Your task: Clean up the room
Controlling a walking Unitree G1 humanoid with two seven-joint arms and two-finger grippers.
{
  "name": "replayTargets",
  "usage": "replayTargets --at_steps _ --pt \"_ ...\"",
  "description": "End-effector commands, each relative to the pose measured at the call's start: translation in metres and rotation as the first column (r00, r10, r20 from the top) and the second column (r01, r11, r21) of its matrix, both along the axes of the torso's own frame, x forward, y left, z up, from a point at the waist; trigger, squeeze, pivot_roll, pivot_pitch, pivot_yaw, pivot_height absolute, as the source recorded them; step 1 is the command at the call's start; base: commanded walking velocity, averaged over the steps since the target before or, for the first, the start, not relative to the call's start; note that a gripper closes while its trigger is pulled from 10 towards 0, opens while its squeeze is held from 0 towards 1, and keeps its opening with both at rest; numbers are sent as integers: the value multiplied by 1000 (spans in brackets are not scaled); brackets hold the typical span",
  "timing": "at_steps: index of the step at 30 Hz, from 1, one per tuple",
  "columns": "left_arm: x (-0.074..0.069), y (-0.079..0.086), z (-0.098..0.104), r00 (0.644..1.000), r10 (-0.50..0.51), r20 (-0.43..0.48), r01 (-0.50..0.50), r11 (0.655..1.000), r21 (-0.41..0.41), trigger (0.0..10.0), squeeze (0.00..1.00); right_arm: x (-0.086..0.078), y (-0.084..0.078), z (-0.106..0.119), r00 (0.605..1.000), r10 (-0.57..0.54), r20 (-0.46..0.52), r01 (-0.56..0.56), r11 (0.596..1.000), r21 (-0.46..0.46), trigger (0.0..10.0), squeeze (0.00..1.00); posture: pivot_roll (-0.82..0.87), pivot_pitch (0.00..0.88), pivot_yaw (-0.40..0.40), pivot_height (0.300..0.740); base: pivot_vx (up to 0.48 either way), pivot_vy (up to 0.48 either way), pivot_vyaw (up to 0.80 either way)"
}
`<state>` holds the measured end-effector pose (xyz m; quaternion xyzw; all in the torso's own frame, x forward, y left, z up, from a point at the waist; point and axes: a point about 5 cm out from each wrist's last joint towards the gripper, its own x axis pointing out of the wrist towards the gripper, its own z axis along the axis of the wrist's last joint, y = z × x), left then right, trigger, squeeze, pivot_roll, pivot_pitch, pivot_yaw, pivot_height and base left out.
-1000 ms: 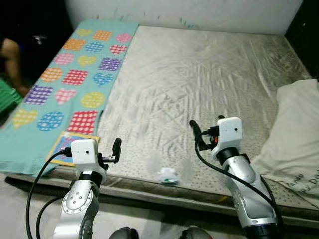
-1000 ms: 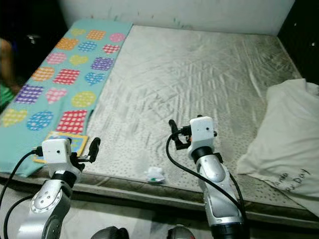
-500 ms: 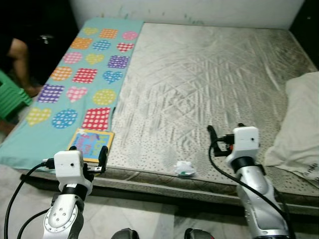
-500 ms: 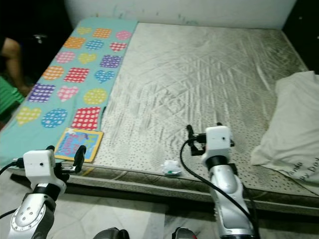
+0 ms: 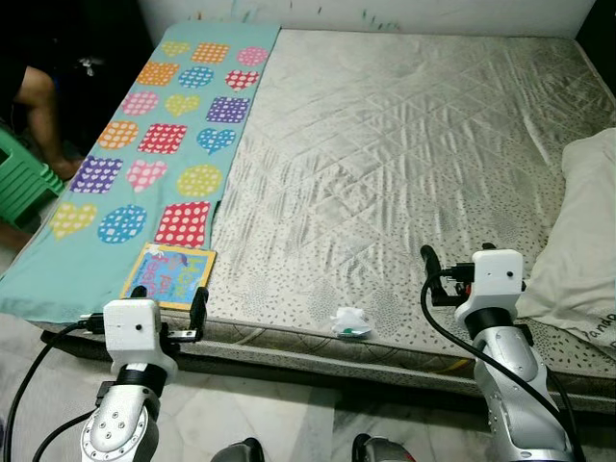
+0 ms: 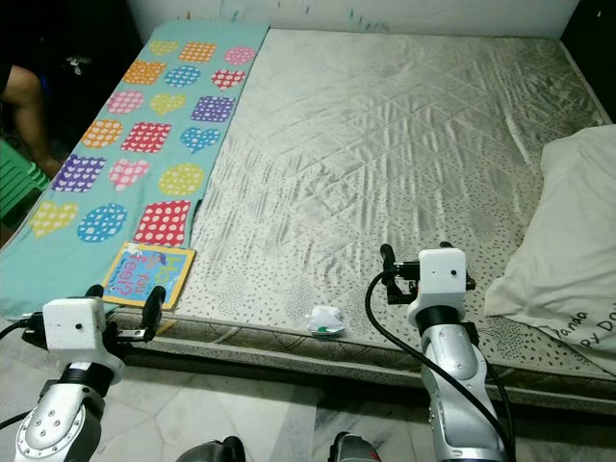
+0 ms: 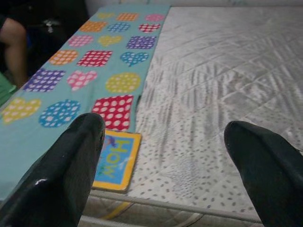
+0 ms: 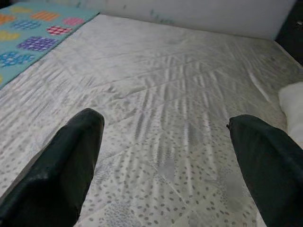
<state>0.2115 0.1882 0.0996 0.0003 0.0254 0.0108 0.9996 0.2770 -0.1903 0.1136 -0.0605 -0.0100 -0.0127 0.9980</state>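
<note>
Teal cloth (image 5: 106, 207): patterned with hearts and dotted shapes, it runs down the left side of the mattress (image 5: 404, 164)
Person: a bare leg (image 5: 43, 111) and something green, perhaps a stool (image 5: 24, 183), at the far left edge
Book (image 5: 169, 274): a small yellow-edged picture book lies flat on the near end of the cloth, close to the mattress edge
Left gripper (image 5: 168, 308): held low just in front of the book, fingers spread wide, holding nothing
Wrapper (image 5: 350, 323): a crumpled white scrap with a green spot, possibly a wrapper, though it is too small to be sure, sits near the front edge between the two arms
Right gripper (image 5: 428, 274): over the near edge right of the scrap, fingers apart, empty
Pillow (image 5: 587, 231): white, at the right side
Step in hand: likely choosing a first item; the book is nearest the left gripper, so come in low over the edge and pinch its near border rather than pressing it into the cloth
Views: the left wrist view reads lettering on the book (image 7: 116, 158); the head views place the scrap, while the right wrist view looks across bare mattress (image 8: 165, 118)
</note>
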Motion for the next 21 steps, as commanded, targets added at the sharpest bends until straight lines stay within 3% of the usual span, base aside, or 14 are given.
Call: replayTargets --at_steps 1,4,15,17,21 --pt "-1 0 2 1000 -6 9 6 1000 13 10000 0 -2 -2 -1 1000 -8 -10 8 1000 5 10000 0 -105 166 31 740 0 0 -800" --pt "0 0 3 1000 -7 11 7 1000 12 10000 0 -3 -2 -1 1000 -5 -5 5 1000 2 10000 0 -107 166 35 740 0 0 -800" --pt "6 -7 9 999 -26 47 25 1000 8 10000 0 -10 1 4 998 50 40 -52 997 62 10000 0 -107 121 59 740 0 0 0" --pt "7 -6 10 998 -25 53 25 1000 12 10000 0 -14 -1 5 997 61 43 -63 997 50 10000 0 -109 110 68 740 0 0 0" --pt "7 -1 11 998 -30 53 28 999 26 10000 0 -27 -19 2 998 65 17 -66 998 3 10000 0 -122 100 78 740 0 0 0"
